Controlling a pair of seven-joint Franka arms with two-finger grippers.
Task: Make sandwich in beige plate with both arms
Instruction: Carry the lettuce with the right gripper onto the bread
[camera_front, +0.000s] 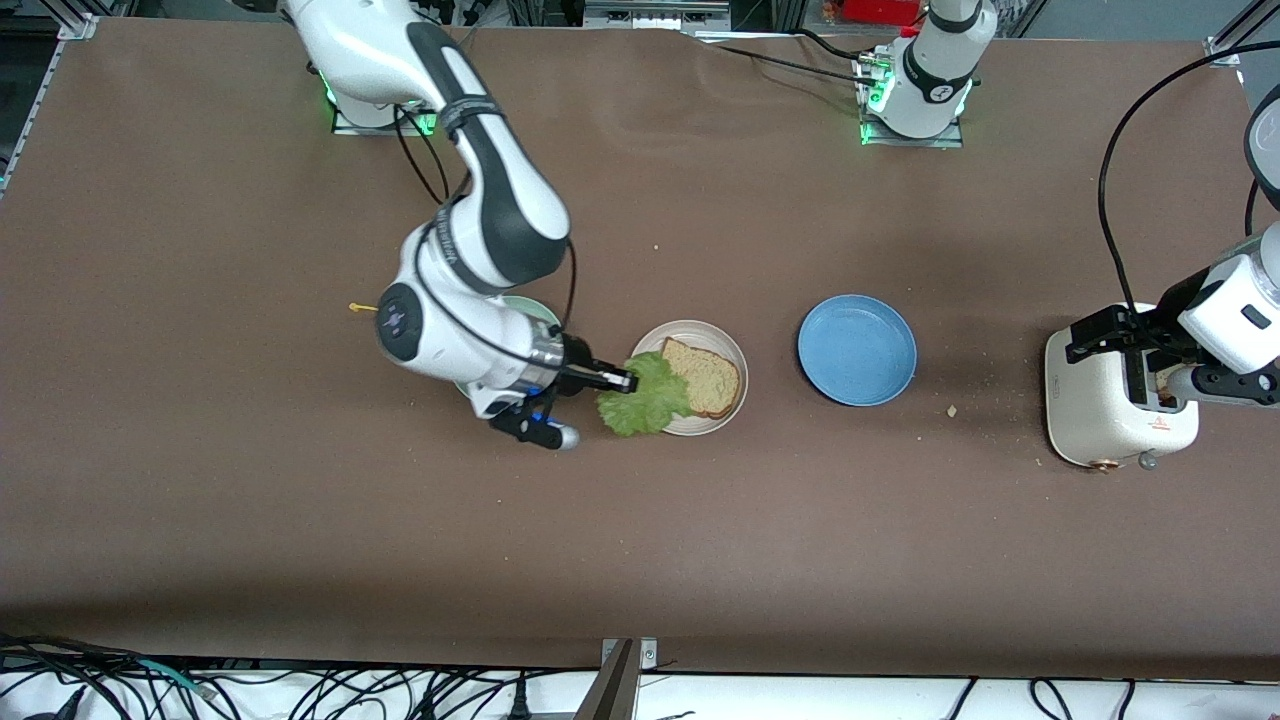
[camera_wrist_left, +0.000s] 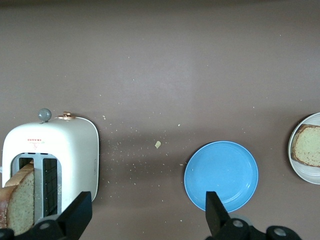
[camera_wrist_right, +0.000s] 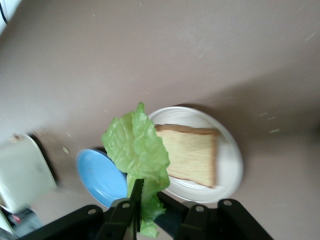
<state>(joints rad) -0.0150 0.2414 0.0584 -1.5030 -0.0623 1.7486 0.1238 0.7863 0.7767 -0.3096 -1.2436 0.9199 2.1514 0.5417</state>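
**Lettuce arriving over the beige plate, second slice waiting in the toaster**

The brown surface (camera_front: 300, 520) is carrying everything, with both arms working at separate ends. The right arm (camera_front: 480, 200) is reaching down from its base toward the middle, and the left arm (camera_front: 1235, 310) is hanging over the toaster at its own end of the surface.

The white toaster (camera_front: 1100, 420) is standing with a bread slice (camera_wrist_left: 17, 202) sticking up out of one slot. The left gripper (camera_wrist_left: 145, 215) is hovering above it with its jaws spread wide, holding nothing.

The blue plate (camera_front: 857, 349) is sitting between the toaster and the beige plate (camera_front: 725, 345), apart from both. The beige plate is lying near the middle of the surface, carrying one toasted bread slice (camera_front: 705, 378) flat on the side toward the left arm's end.

A mint green plate (camera_front: 540, 310) is showing only as a sliver under the right arm's wrist, so little more can be said of it.

The right gripper (camera_front: 622, 379) is pinching the lettuce leaf (camera_front: 645, 400), its jaws closed narrowly on the leaf's stem end. The leaf is draping over the plate's rim toward the right arm's end, just overlapping the slice's edge; whether it is resting on the bread is hard to judge.

A few crumbs (camera_front: 951, 410) are lying on the surface near the toaster.
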